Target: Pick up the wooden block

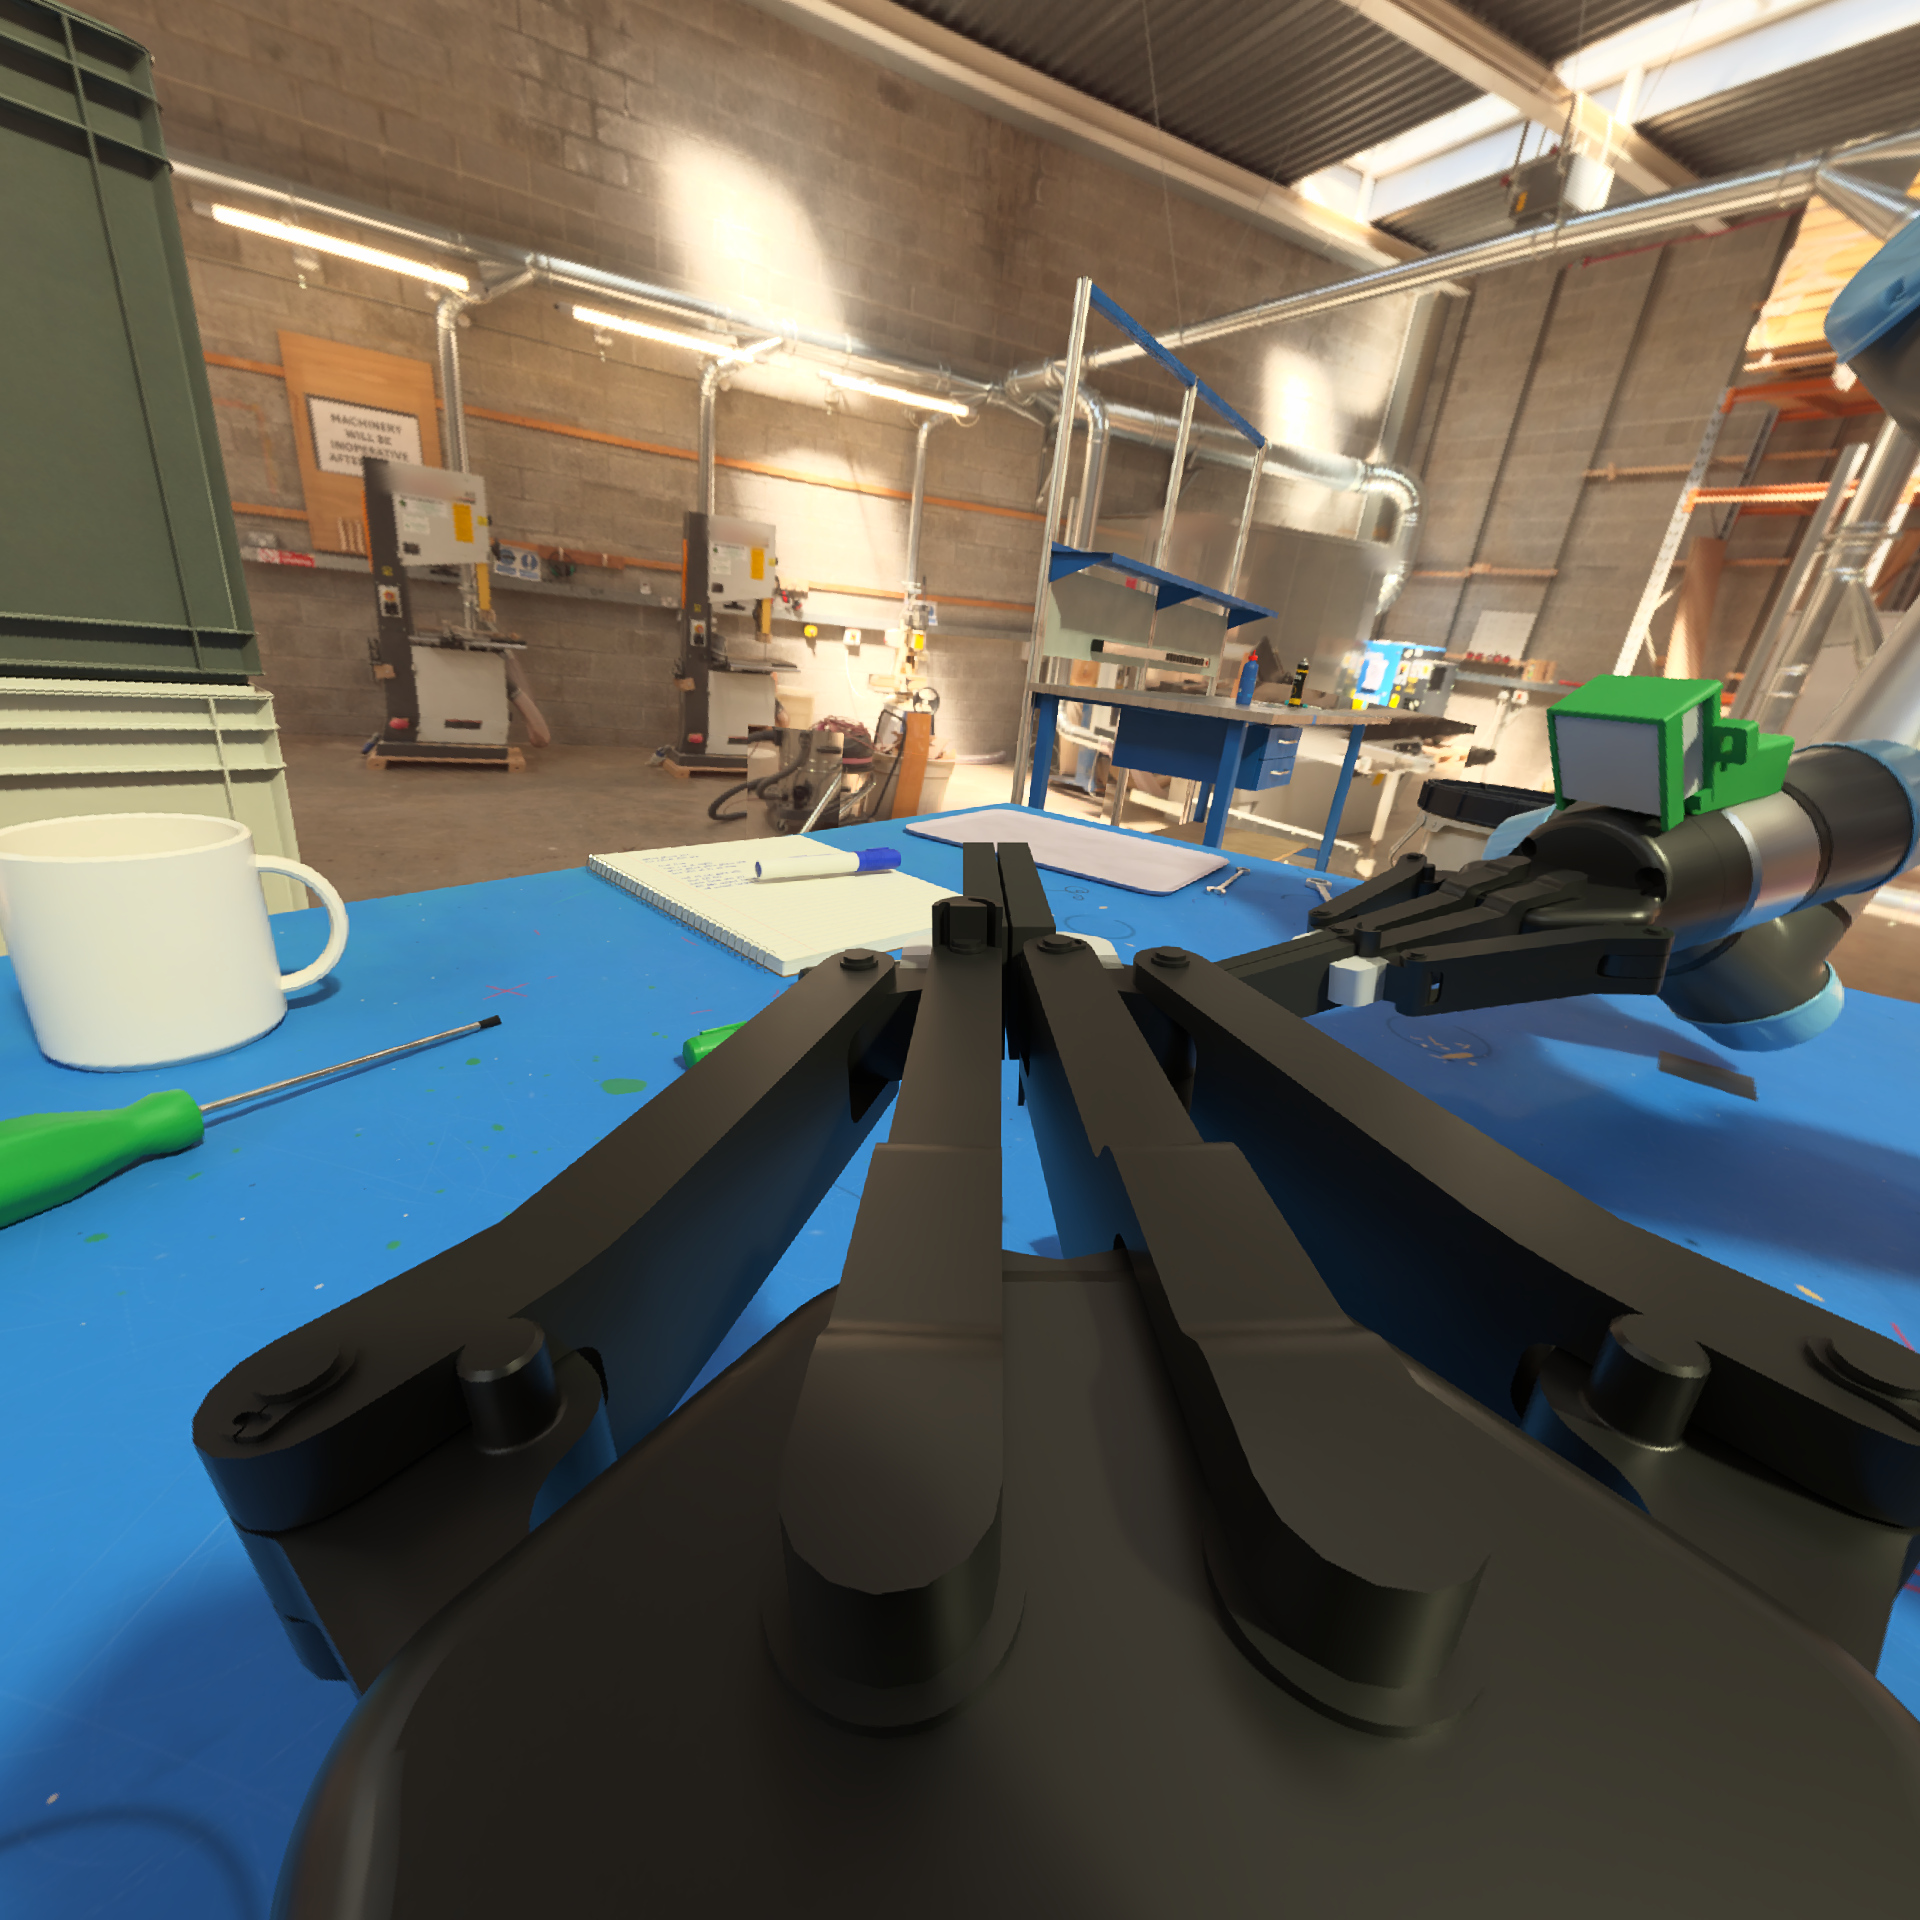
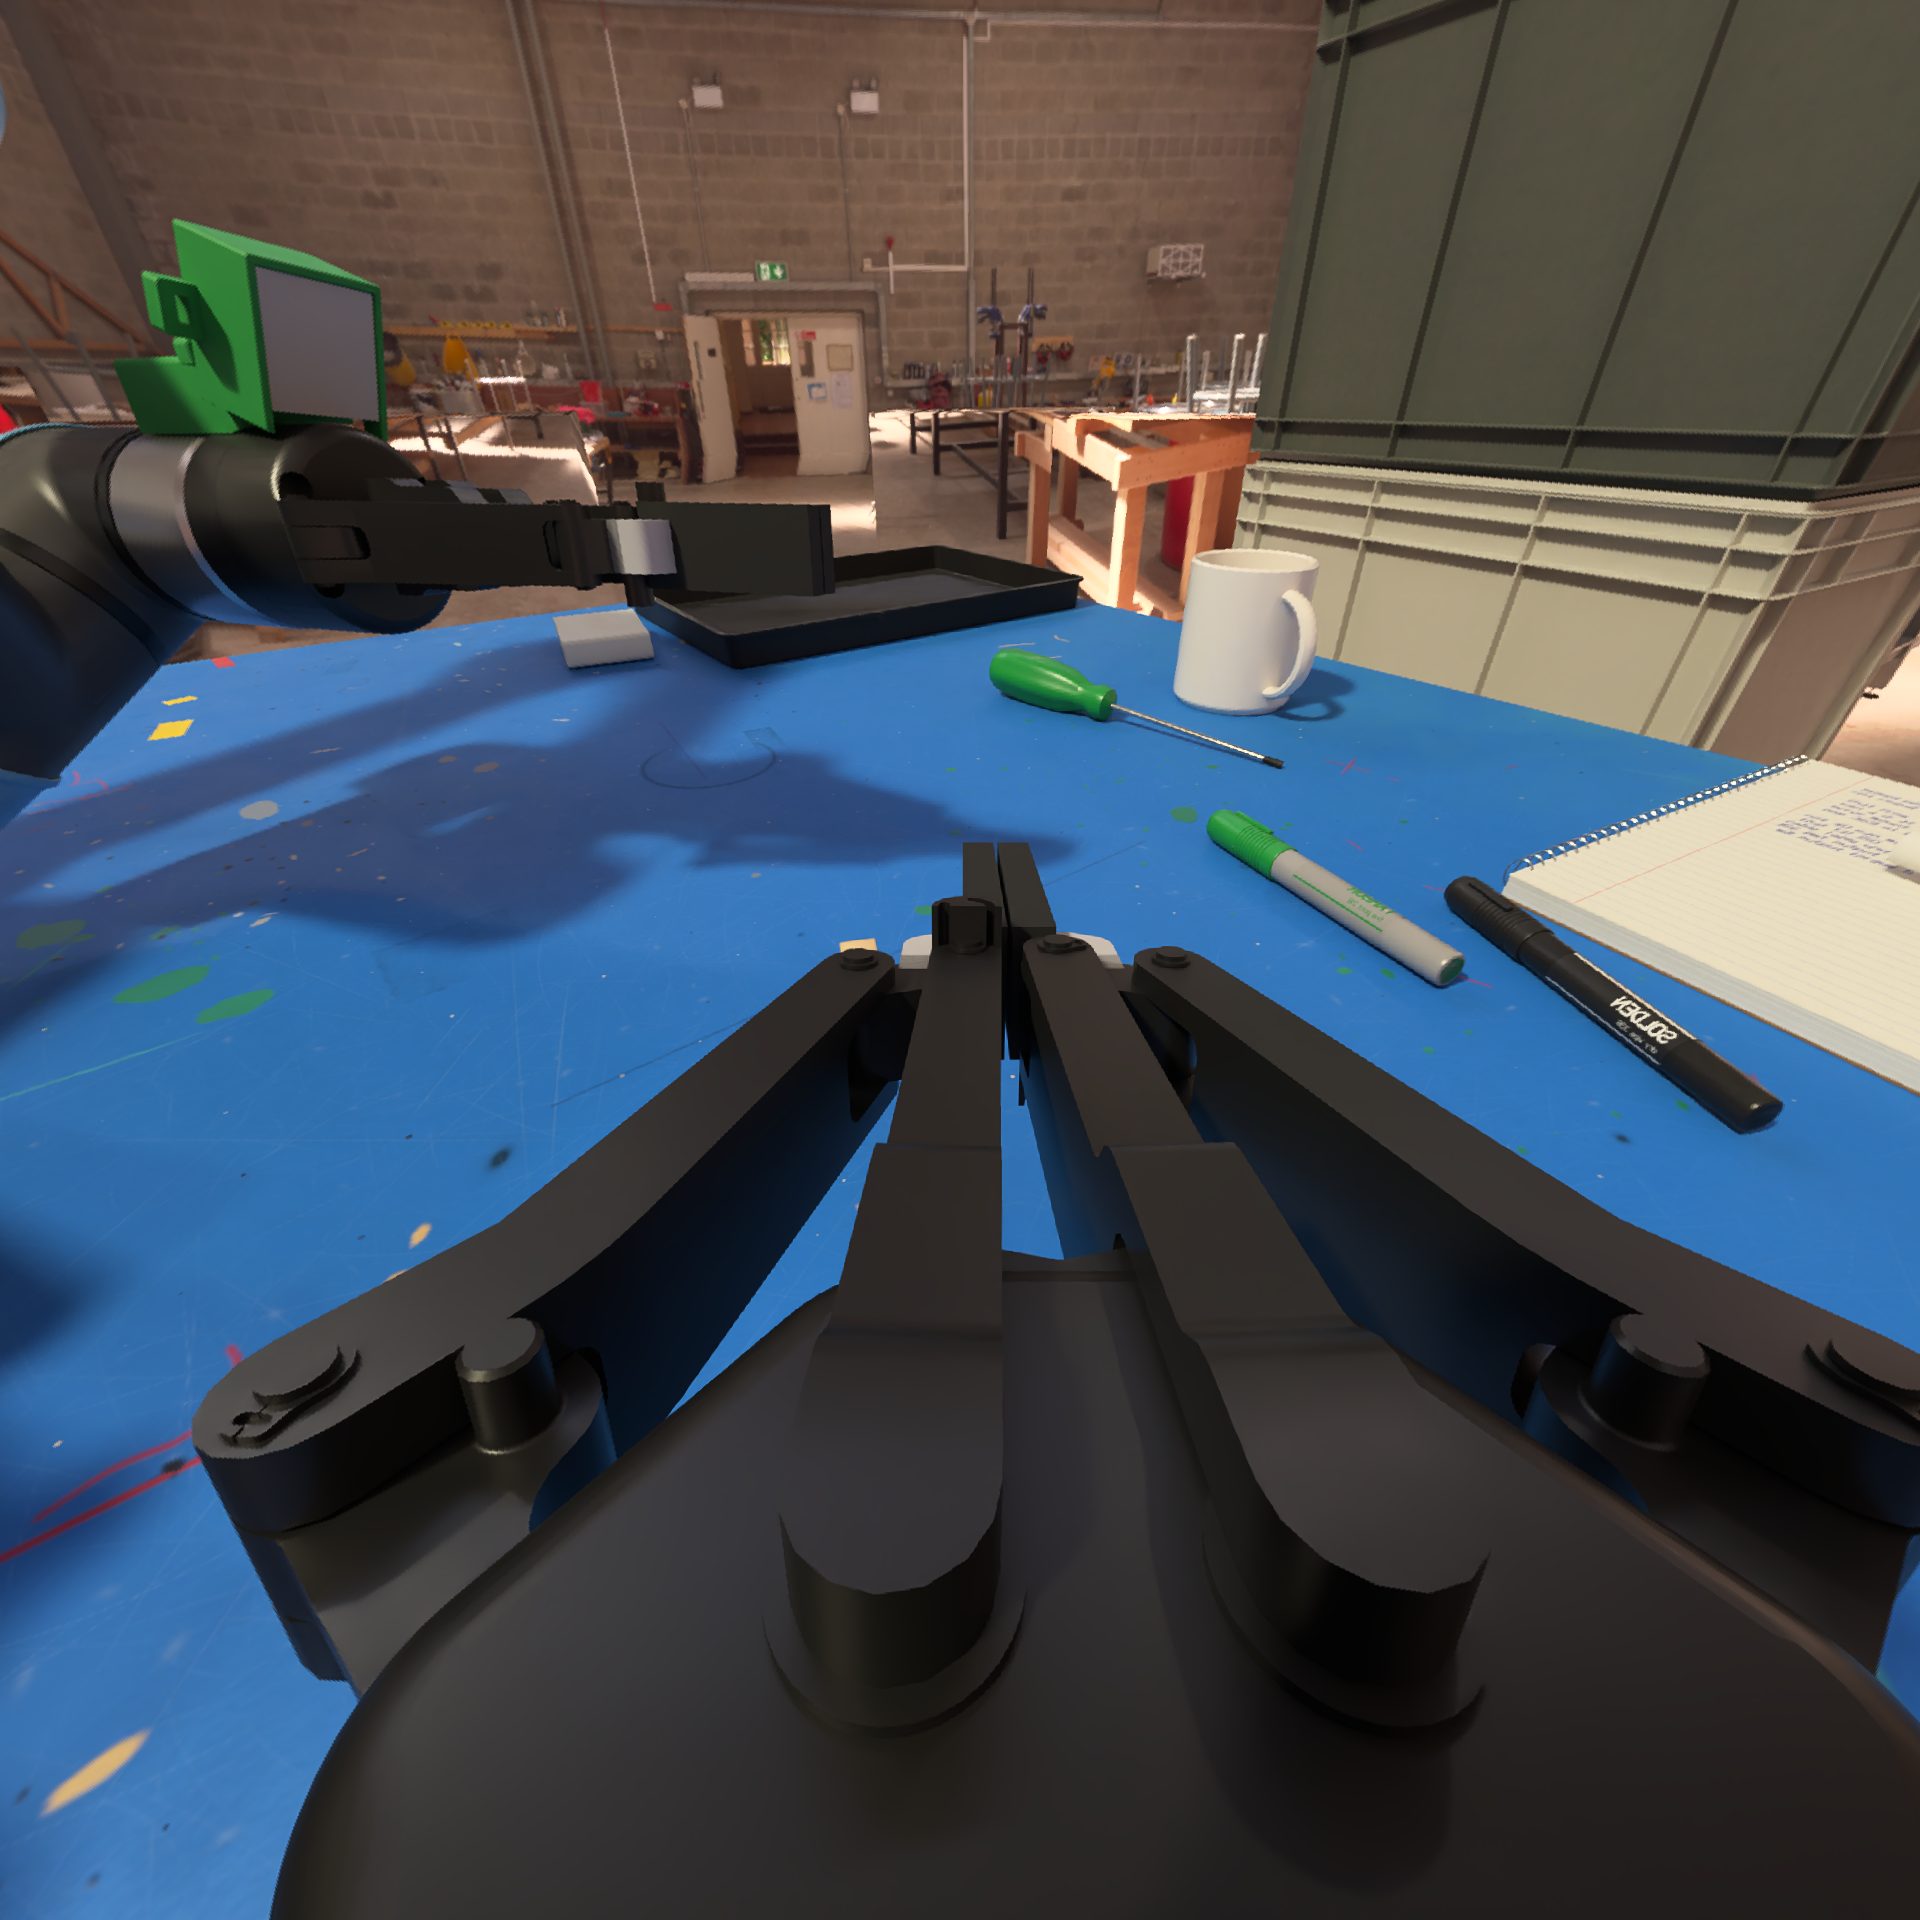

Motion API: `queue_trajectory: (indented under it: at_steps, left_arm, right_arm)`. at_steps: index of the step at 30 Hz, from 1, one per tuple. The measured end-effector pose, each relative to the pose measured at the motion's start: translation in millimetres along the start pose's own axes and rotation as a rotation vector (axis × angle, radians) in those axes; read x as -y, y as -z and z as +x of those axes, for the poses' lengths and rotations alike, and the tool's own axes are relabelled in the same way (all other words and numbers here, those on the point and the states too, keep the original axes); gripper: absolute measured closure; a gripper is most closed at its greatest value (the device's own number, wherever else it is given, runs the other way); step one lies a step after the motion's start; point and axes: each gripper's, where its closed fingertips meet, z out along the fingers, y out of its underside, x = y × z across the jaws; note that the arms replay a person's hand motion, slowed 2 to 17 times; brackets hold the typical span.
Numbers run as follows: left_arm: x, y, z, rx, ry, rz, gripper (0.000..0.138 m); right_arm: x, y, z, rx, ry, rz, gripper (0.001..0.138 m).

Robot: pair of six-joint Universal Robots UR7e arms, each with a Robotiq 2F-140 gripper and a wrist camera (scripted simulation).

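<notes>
I see no clear wooden block in either view. A small tan patch (image 2: pixel 858 945) peeks out beside my right gripper's knuckle; I cannot tell what it is. A pale grey block (image 2: pixel 603 636) lies by the black tray (image 2: pixel 883 608). My left gripper (image 1: pixel 997 862) is shut and empty, low over the blue table (image 1: pixel 416 1195). It also shows in the right wrist view (image 2: pixel 821 545), level above the tray's near edge. My right gripper (image 2: pixel 997 862) is shut and empty above the table (image 2: pixel 520 1039).
A white mug (image 1: pixel 145 935) (image 2: pixel 1242 629), a green screwdriver (image 1: pixel 94 1148) (image 2: pixel 1049 684), a notebook (image 1: pixel 790 914) (image 2: pixel 1745 914), a green marker (image 2: pixel 1335 899) and a black pen (image 2: pixel 1605 1018) lie on the table. Stacked crates (image 1: pixel 104 416) (image 2: pixel 1590 312) stand at its edge. A pale mat (image 1: pixel 1070 847) lies far off.
</notes>
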Motion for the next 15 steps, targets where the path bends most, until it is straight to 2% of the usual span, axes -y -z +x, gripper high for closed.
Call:
queue_trajectory:
  at_steps: [15]
  left_arm:
    - [14.9, 5.6, 5.9, 0.008, -0.087, 0.008, 0.137]
  right_arm:
    - [-6.8, -7.3, -6.2, 0.004, 0.021, -0.09, 0.12]
